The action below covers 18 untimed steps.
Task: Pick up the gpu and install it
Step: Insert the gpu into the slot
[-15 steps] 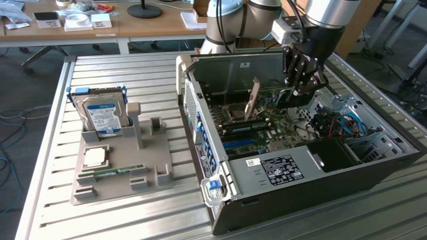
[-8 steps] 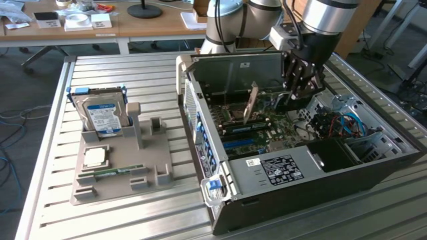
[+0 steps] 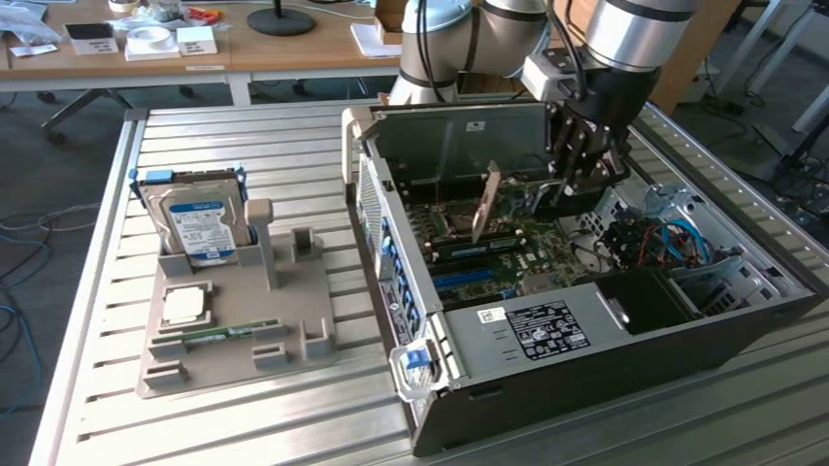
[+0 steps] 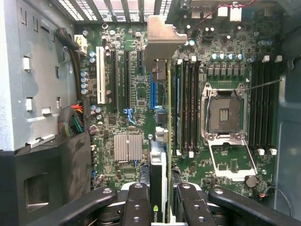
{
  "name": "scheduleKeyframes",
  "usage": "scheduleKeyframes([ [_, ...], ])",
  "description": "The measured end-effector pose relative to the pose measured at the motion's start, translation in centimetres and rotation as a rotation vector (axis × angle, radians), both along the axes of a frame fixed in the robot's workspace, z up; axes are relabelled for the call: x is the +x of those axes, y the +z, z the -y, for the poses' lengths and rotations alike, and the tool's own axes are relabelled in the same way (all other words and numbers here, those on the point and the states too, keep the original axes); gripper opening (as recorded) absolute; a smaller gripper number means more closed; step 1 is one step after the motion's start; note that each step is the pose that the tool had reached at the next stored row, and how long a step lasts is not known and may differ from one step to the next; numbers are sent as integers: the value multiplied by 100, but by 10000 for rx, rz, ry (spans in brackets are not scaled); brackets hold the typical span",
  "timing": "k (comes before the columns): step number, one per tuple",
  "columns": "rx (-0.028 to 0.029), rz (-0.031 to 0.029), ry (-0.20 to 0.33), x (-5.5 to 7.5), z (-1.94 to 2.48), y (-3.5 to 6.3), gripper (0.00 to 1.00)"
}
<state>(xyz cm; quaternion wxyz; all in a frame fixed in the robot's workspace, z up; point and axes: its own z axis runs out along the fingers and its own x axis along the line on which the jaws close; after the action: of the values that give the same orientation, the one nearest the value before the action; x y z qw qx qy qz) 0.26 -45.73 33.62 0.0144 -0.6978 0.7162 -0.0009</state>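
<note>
One tool (image 4: 162, 193) clamped on gpu (image 4: 158, 167) | edge-on above motherboard (image 4: 123, 101); its lower edge hidden; seating unclear

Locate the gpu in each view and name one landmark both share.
Exterior view: the thin flat gpu card with silver end bracket stands upright in the open black computer case, over the green motherboard.
Wrist view: edge-on, clamped in the gripper's jaws, beside the black RAM slots.
Shared landmark: the silver-framed CPU socket.
</note>
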Motion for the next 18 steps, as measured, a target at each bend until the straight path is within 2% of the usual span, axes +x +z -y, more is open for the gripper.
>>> scheduleKeyframes([
  [5, 0, 0, 0, 0, 0, -70, 27],
  [18, 1, 0, -1, -2, 7, -90, 27],
])
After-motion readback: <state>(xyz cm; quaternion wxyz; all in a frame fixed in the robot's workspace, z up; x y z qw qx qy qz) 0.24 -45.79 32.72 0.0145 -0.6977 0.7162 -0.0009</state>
